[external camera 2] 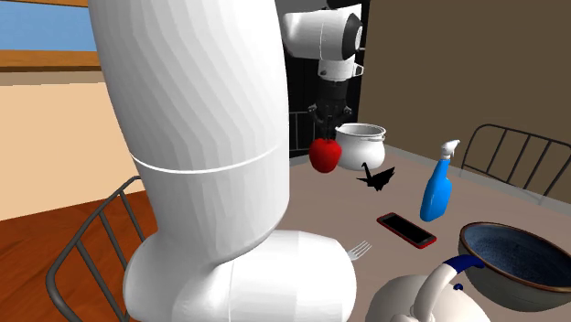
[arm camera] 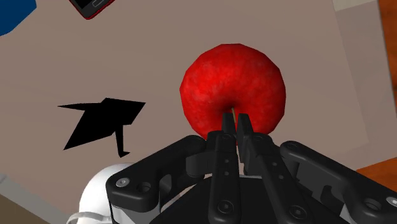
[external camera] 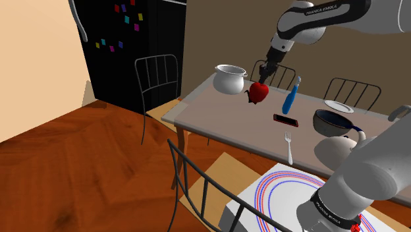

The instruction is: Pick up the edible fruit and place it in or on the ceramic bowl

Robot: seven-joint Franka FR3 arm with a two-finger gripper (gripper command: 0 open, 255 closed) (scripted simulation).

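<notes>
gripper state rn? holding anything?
Gripper: closed, holding the red apple at its stem end.

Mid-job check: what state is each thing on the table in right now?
Round red apple: gripped by its stem.
Black pincer: shut on that stem.
Dark blue bowl: upright, no fruit inside.
White two-handled pot: upright.
Blue spray bottle: standing.
Red-edged black phone: lying flat.
</notes>
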